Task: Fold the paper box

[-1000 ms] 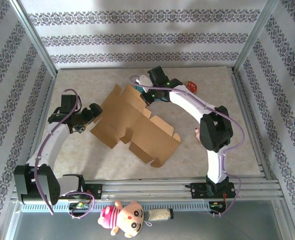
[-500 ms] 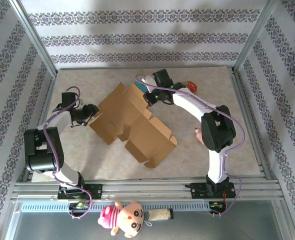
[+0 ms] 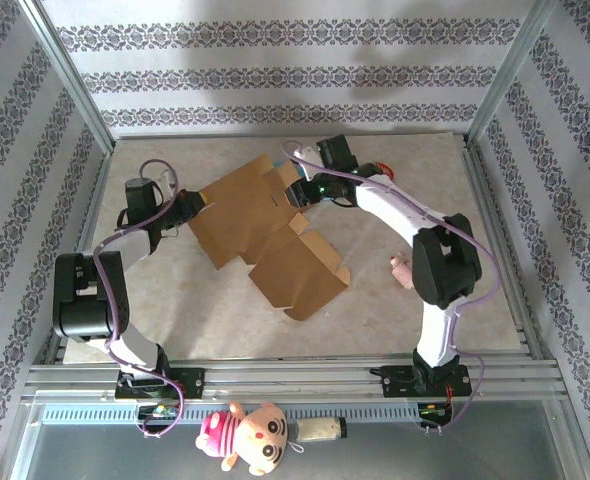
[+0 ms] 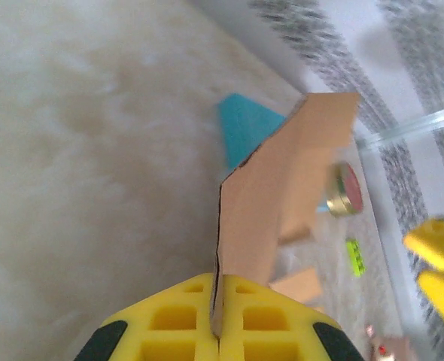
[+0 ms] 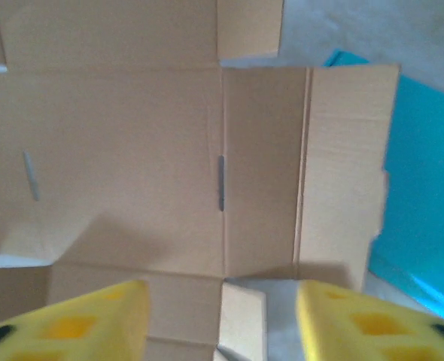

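— What is given from above?
— The table (image 3: 195,300) is seen with the box (image 3: 265,235) unfolded at mid-table, its left edge held up. Both arms are bent toward it, the left at its left edge and the right at its far edge.
— And from the wrists?
— The left gripper (image 4: 217,308) is seen clamped on the box's edge. The right gripper (image 5: 222,304) is held apart over the cardboard. A teal sheet (image 5: 425,218) is partly covered, and a tin (image 4: 347,189) is blurred.

The paper box (image 3: 265,235) is mid-frame, its left edge held off the surface (image 3: 175,300). The left gripper (image 3: 189,206) is at its left edge and the right gripper (image 3: 297,190) at its upper right. A small item (image 3: 402,268), perhaps a toy, lies further right.
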`<move>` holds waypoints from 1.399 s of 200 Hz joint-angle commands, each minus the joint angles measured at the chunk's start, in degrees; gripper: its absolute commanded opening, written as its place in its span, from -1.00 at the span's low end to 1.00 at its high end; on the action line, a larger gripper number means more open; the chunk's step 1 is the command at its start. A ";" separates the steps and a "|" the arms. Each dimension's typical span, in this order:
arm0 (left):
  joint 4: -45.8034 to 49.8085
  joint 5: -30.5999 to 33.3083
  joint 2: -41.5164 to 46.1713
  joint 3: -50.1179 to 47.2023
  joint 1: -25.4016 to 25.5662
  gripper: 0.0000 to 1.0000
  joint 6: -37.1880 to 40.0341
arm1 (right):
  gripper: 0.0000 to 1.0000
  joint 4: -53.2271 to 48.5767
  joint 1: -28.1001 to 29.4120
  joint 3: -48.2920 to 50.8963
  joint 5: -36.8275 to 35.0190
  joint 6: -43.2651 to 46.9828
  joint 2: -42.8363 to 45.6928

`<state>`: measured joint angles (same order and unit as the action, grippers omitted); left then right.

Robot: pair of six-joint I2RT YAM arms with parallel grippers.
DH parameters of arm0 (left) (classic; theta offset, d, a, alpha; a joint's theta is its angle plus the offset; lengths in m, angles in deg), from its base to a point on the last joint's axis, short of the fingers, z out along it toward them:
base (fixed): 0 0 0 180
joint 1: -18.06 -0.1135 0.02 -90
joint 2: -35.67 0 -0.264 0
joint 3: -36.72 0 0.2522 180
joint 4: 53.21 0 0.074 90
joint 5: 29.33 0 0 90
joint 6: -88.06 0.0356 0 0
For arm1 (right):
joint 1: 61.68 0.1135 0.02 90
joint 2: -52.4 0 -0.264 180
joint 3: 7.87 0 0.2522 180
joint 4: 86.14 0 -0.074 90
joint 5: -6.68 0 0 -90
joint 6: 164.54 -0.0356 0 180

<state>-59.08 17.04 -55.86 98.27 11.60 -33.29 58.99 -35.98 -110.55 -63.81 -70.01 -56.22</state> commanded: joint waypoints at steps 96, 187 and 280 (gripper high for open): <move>8.60 1.79 10.84 5.10 20.39 -1.00 58.16 | 0.51 9.96 1.21 14.67 -0.22 51.30 20.01; 10.37 3.92 14.08 3.21 22.43 -1.00 62.85 | -0.16 6.40 -0.21 9.30 3.70 54.70 12.39; 10.22 6.05 15.24 3.46 23.86 -1.00 63.46 | -0.36 3.65 0.94 5.48 7.17 56.48 8.48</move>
<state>-49.01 22.72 -42.48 101.79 34.35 28.74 64.72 -35.90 -103.21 -59.81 -13.68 -46.49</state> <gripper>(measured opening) 0.041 0.349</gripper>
